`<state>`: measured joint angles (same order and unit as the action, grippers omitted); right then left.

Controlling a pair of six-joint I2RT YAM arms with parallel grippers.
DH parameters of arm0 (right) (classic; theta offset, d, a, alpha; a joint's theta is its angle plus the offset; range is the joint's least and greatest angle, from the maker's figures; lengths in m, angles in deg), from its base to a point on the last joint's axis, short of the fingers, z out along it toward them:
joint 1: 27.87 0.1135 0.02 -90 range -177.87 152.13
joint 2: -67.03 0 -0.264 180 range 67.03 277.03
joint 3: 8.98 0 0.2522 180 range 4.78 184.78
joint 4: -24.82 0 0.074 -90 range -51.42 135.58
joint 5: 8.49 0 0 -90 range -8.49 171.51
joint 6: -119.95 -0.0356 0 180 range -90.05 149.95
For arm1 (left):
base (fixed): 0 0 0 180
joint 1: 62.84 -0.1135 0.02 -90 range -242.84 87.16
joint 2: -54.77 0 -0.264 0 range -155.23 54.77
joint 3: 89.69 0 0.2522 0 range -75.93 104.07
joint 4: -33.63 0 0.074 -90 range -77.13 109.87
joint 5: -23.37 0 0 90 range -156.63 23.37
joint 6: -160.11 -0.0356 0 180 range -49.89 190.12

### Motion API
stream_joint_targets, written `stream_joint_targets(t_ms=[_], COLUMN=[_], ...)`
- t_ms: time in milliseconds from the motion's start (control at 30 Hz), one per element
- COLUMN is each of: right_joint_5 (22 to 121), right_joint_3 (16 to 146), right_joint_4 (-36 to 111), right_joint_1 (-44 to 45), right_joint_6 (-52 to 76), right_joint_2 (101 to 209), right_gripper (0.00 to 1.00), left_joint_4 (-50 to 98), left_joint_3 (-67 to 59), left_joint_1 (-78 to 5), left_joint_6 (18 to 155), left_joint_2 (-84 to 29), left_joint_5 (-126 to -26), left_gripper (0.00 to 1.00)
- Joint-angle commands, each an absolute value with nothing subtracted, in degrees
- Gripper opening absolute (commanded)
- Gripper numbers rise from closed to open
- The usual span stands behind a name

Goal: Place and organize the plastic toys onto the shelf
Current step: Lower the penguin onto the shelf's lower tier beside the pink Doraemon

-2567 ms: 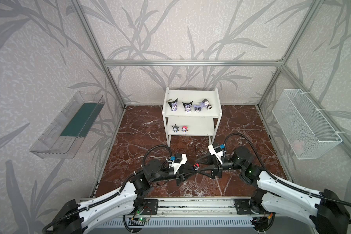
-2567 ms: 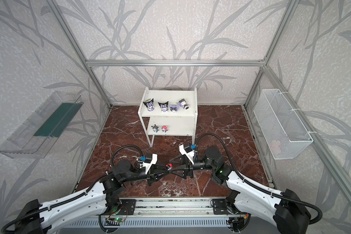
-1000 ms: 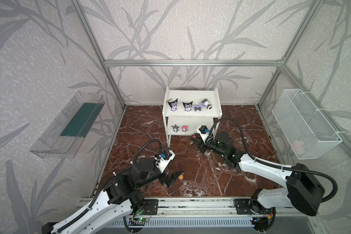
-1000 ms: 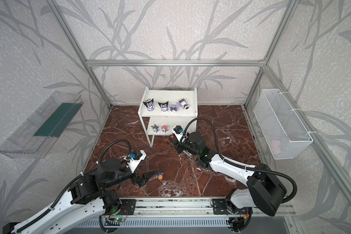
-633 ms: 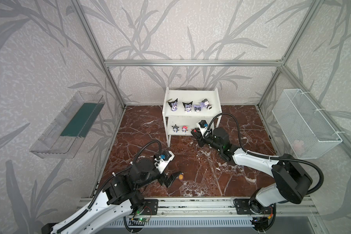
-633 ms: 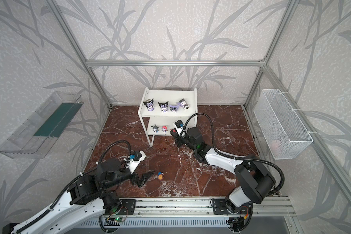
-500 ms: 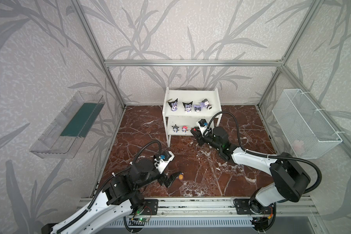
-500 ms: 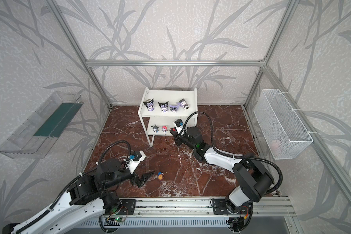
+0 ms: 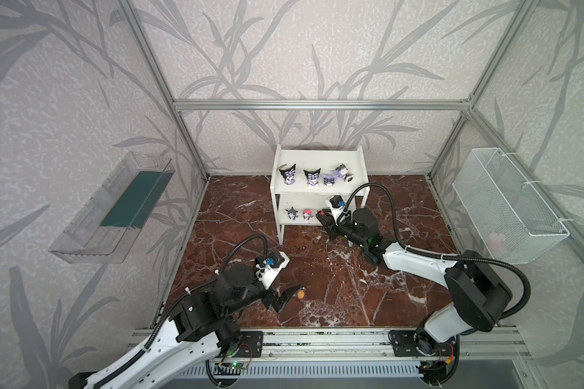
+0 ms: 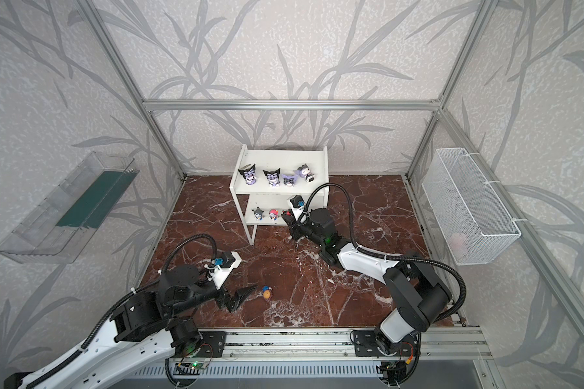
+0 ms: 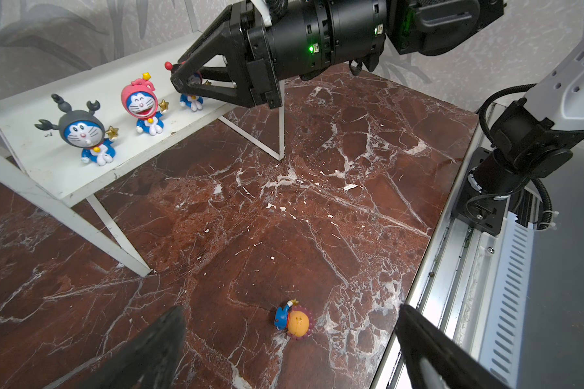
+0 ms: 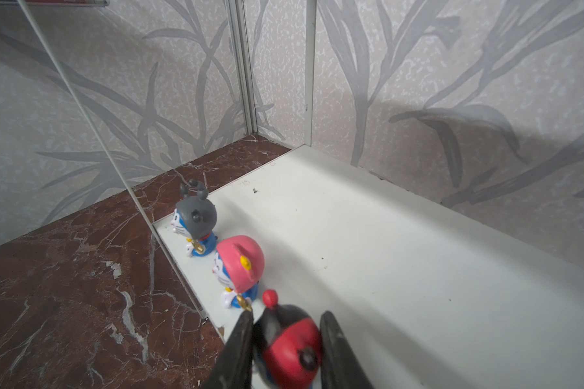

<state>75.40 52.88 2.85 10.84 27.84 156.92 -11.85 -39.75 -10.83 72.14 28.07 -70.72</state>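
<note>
The white shelf stands at the back in both top views. Several black and lavender pointed-eared toys stand on its top board. On the lower board stand a grey-headed toy and a pink-headed toy. Beside the pink one, my right gripper is shut on the black-red-headed toy, low over the board's front edge. An orange-headed toy lies on its side on the marble floor. My left gripper hangs open well above it, not touching.
A clear plastic tray hangs on the left wall. A white wire-mesh basket hangs on the right wall with a pale pink thing inside. The metal rail runs along the front edge, close to the orange toy.
The right gripper has carried the black-red toy from the front middle to the shelf's lower board, closing in beside the pink toy. The left arm has pulled back and holds still, open.
</note>
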Motion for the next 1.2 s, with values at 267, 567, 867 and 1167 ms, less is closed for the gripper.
stream_joint_targets(t_ms=[267,567,867,1167], right_joint_5=[76.21,76.28,75.07,74.4], right_joint_3=[54.87,53.62,46.62,39.34], right_joint_4=[1.93,2.06,8.49,25.68], right_joint_1=[10.36,10.36,11.61,17.39], right_joint_6=[26.98,27.41,28.68,30.15], right_joint_2=[156.58,153.87,139.8,122.21], right_gripper=[0.42,0.53,0.67,0.74], left_joint_4=[-12.3,-12.14,-11.17,-3.0], left_joint_3=[-39.72,-39.81,-40.22,-46.95], left_joint_1=[-10.98,-10.98,-10.98,-10.91], left_joint_6=[70.91,70.99,75.41,88.77], left_joint_2=[28.71,28.71,26.27,21.35], left_joint_5=[-70.41,-70.15,-68.57,-72.82], left_gripper=[0.99,0.99,0.99,0.99])
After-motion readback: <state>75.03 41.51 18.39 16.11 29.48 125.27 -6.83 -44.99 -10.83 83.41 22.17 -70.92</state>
